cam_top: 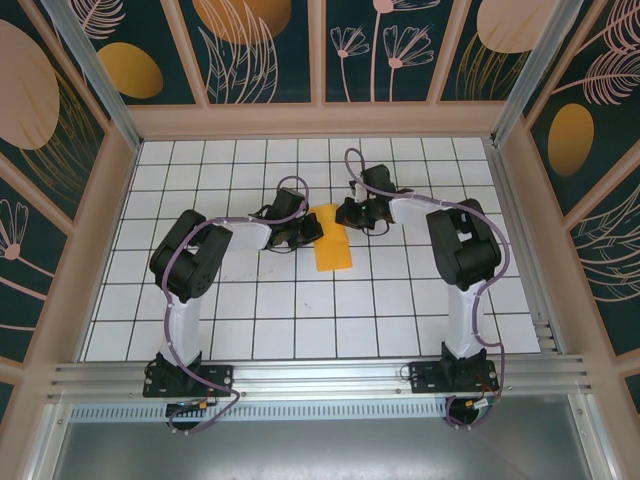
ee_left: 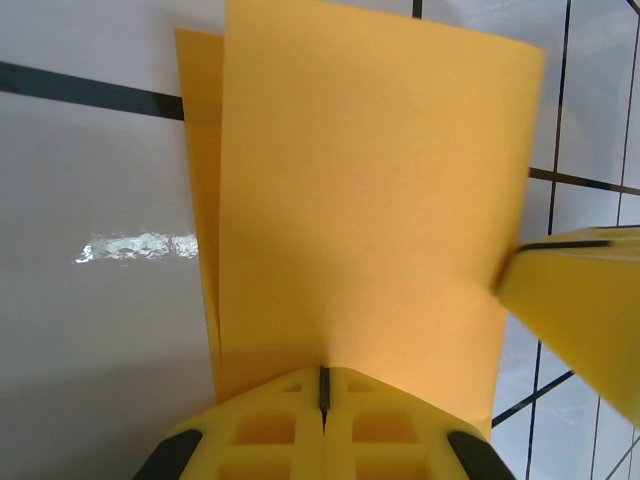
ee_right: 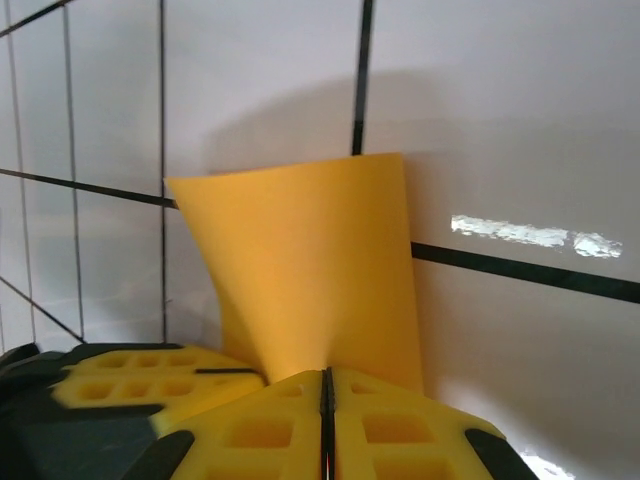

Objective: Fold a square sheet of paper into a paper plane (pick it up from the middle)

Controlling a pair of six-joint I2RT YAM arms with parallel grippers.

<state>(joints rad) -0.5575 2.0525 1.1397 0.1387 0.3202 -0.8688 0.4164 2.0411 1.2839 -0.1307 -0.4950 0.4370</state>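
square sheet of paper (cam_top: 332,245), already doubled over, lies near the middle of the gridded table (cam_top: 200,300), left gripper (ee_left: 323,378) and right gripper (ee_right: 325,380) each pinching its far end; probably mid-crease, with the corner folds next.

The white bench (cam_top: 250,300), ruled with dark lines into square tiles, carries a folded orange-yellow sheet of paper (cam_top: 332,245) lying near its middle, slightly toward the far side.

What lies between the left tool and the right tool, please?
The folded square sheet of paper lies between them in the top view; the wrist views show the left tool and the right tool each shut on its edge.
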